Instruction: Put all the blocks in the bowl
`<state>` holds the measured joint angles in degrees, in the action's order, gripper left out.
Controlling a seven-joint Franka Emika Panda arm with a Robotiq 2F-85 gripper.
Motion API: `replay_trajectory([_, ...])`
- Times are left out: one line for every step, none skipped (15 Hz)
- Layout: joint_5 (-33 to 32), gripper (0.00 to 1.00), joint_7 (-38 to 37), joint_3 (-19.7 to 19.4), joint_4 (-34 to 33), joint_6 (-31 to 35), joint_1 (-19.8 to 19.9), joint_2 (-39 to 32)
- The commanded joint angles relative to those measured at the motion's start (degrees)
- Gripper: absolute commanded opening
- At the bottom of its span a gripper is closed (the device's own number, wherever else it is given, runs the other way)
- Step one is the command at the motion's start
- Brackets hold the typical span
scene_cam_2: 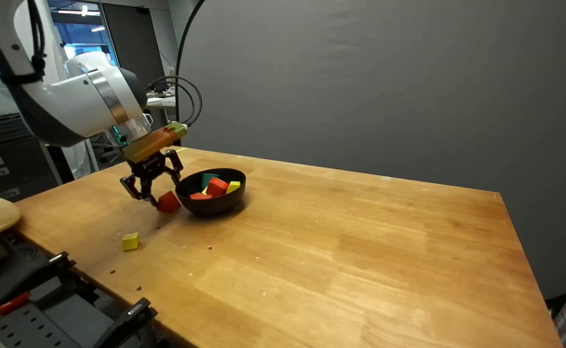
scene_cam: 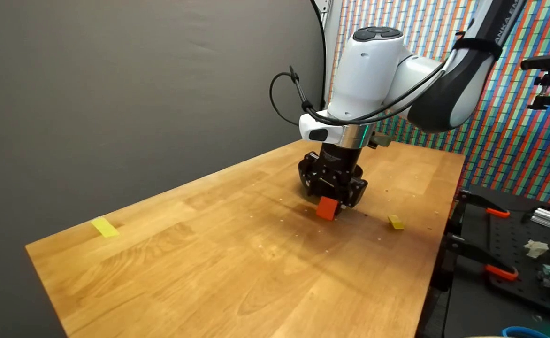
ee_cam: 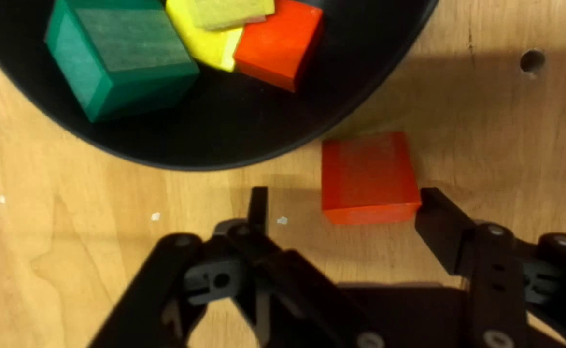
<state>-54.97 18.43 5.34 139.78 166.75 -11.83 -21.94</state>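
Note:
The black bowl (scene_cam_2: pixel 210 205) stands on the table, holding several blocks: a green block (ee_cam: pixel 133 53), a red block (ee_cam: pixel 278 46) and yellow ones among them. Right beside its rim, a loose red block (ee_cam: pixel 370 176) rests on the tabletop. My gripper (ee_cam: pixel 345 205) is lowered over this block with its jaws apart. In the wrist view the right fingertip (ee_cam: pixel 437 212) meets or almost meets the block's corner, while a gap separates the left fingertip (ee_cam: pixel 259 205) from it. A yellow block (scene_cam_2: pixel 130 241) lies alone nearer the table edge. The gripper largely hides the bowl in an exterior view.
A flat yellow strip (scene_cam: pixel 104 226) lies by the table's far edge. Black clamps with orange ends (scene_cam: pixel 500 272) sit beyond the table's side on a dark perforated plate. A grey wall (scene_cam_2: pixel 360 96) runs behind the table.

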Motion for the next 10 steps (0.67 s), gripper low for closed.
replay_trajectory([-0.2,0.49,-0.4,-0.2,-1.9,0.2,-0.3,-2.5])
replay_trajectory([0.6,0.42,-0.1,0.2,-1.7,-0.2,0.0,-2.7])
replay_trajectory([1.3,0.33,0.1,0.6,-1.3,-0.3,0.2,-2.6])
replay_trajectory([1.6,0.27,0.1,0.8,-1.0,-0.5,0.2,-2.4])
replay_trajectory([2.0,0.23,0.0,1.2,-0.5,-0.8,0.2,-1.4])
replay_trajectory([2.7,0.22,-0.2,1.8,0.2,-1.1,0.1,-0.4])
replay_trajectory([3.2,0.20,-0.4,2.2,0.8,-1.2,0.0,0.4])
replay_trajectory([4.1,0.20,-0.7,3.1,1.8,-1.5,-0.2,2.1])
replay_trajectory([4.7,0.20,-1.1,3.8,2.6,-1.9,-0.5,3.6])
replay_trajectory([4.5,0.20,-2.2,4.3,3.9,-2.1,-1.1,6.3])
